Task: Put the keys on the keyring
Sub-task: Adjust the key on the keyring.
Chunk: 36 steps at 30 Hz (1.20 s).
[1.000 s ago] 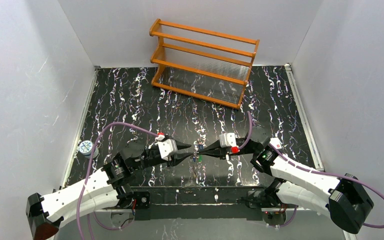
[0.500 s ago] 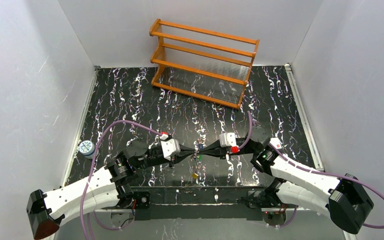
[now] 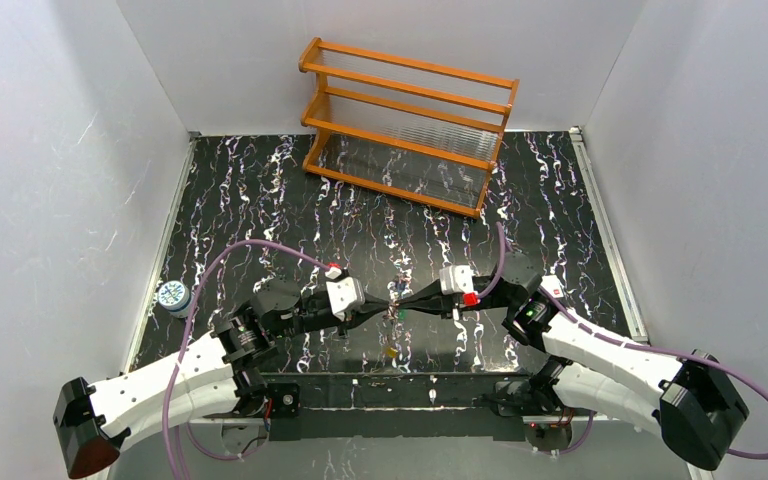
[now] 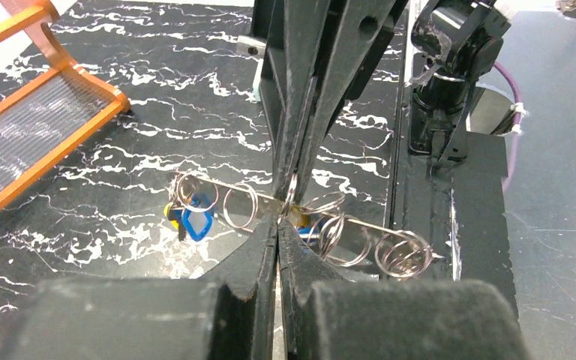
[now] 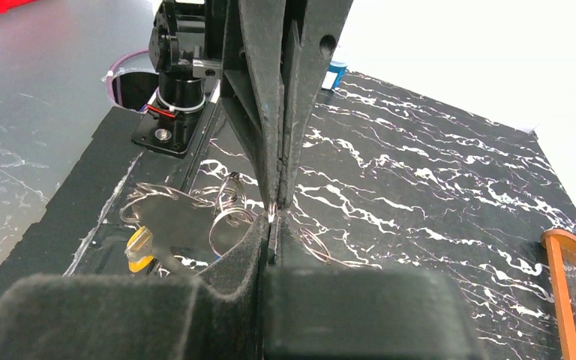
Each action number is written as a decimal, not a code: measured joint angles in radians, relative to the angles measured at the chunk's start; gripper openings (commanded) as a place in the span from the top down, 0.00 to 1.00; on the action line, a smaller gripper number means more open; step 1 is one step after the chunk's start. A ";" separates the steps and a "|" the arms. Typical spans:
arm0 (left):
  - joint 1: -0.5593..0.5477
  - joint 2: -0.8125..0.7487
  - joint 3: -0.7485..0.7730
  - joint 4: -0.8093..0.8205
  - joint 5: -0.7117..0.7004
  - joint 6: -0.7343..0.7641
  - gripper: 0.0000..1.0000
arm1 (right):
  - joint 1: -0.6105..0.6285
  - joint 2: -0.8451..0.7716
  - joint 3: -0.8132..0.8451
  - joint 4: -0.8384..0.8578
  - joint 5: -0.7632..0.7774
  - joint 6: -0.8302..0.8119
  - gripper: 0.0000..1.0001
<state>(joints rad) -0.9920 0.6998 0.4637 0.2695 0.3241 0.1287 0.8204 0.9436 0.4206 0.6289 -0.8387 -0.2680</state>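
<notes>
Keyring [image 4: 360,234], apparently a light, stiff, slippery metal strip strung with springy wire loops, hangs over the worktop [image 4: 157,112] with a blue key [image 4: 196,223] dangling at one end, the left gripper [image 4: 279,225] clamped tight on its middle and the right gripper [image 5: 271,221] pinched closed on a loop; the flat strip looks the surest hold.

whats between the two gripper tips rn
A thin metal strip strung with wire rings, a blue key hanging off it; clearest in the left wrist view.
</notes>
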 measured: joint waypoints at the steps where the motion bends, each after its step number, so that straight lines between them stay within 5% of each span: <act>1: 0.000 0.000 0.000 -0.010 -0.003 0.000 1.00 | 0.000 -0.003 0.000 0.001 0.000 0.001 0.99; 10: 0.000 0.010 -0.026 -0.031 -0.026 0.000 1.00 | 0.000 -0.008 0.000 0.011 -0.003 0.013 0.99; 14: 0.000 0.013 -0.026 -0.034 -0.031 -0.002 0.76 | 0.000 -0.008 0.000 0.026 -0.006 0.022 0.99; 17: 0.000 -0.008 -0.026 -0.036 -0.045 -0.002 0.69 | 0.000 -0.008 0.000 0.029 -0.006 0.027 0.99; 27: 0.000 -0.140 -0.026 -0.018 -0.090 -0.005 0.70 | 0.000 -0.008 0.000 0.032 -0.014 0.029 0.99; 36: 0.000 -0.043 0.025 -0.015 -0.099 0.010 0.71 | 0.000 0.003 0.000 0.032 -0.037 0.029 0.99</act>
<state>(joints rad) -0.9920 0.6571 0.4889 0.2543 0.2249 0.1387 0.8204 0.9470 0.4206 0.6613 -0.8757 -0.2386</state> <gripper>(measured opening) 0.300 0.033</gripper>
